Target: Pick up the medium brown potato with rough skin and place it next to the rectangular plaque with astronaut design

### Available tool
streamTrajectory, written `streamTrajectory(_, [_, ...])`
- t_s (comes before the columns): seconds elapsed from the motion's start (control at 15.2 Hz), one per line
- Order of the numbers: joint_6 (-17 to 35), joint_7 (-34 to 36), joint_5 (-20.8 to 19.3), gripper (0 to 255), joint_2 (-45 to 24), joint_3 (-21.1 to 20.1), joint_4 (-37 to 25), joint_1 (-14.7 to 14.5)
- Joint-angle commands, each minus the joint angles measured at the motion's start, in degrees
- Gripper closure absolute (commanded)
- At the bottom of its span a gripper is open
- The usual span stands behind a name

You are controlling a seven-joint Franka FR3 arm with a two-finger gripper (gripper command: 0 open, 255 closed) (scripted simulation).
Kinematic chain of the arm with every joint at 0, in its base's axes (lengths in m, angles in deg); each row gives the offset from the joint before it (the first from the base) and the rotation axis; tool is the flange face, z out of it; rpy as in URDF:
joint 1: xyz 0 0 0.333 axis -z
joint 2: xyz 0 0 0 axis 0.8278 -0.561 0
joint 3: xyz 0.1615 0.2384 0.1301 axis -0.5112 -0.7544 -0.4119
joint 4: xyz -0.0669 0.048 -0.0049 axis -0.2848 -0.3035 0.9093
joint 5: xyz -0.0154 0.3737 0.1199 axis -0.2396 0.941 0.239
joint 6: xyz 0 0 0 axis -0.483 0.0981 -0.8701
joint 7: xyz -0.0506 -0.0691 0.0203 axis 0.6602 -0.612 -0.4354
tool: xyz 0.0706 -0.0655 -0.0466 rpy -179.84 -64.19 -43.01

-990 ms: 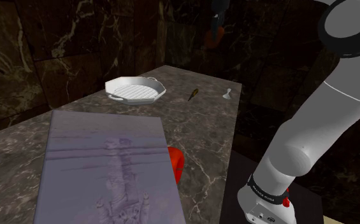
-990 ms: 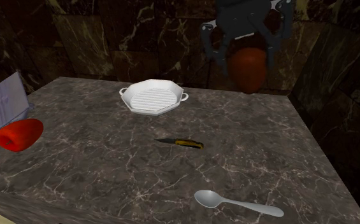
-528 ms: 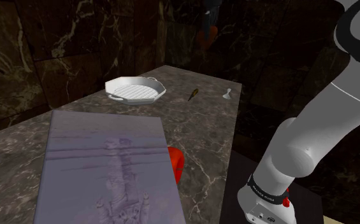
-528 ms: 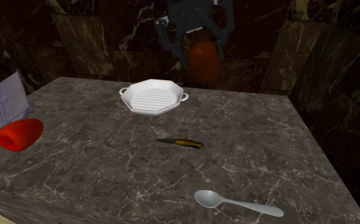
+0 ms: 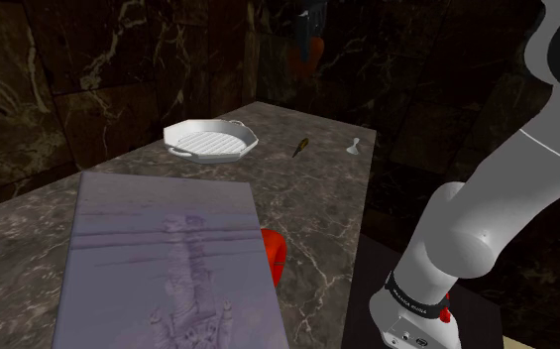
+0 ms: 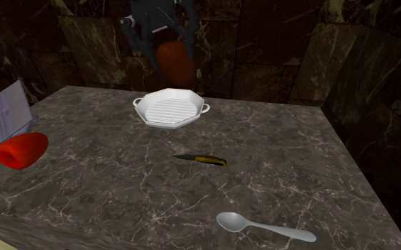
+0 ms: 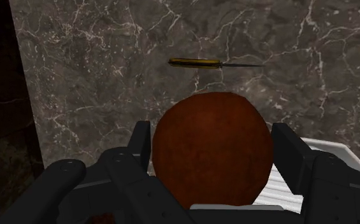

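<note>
Since half a second ago the gripper has carried the potato further toward the second exterior view's left, from beyond the right side of the white ribbed pan to above its far rim; nothing on the counter has shifted. Working outward from the stand in the shoulder view, the grey rectangular plaque comes first. Its long axis runs near to far, and it has a raised figure on its face but no words I can read. A red rounded thing sits tucked against its right edge. Beyond come the knife, the spoon and the pan. Farthest, up in the air, the fingers are clamped on either side of the round, reddish-brown potato. So from the load the plaque lies nearer the stand and to the shoulder view's left. A dark band low on the arm bears small white lettering I can't make out.
</note>
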State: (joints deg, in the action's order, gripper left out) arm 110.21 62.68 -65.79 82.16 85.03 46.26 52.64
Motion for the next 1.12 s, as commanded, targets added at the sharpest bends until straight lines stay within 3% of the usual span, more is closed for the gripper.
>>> streamTrajectory(0.0, [-1.2, 3.1, 0.5, 255, -0.2, -2.1, -0.4, -1.0])
streamTrajectory(0.53, [-6.1, 14.6, 2.4, 255, -4.0, -10.2, -5.4, -5.0])
streamTrajectory(1.06, [-12.0, 26.8, 2.2, 255, -12.6, -18.5, -15.9, -9.9])
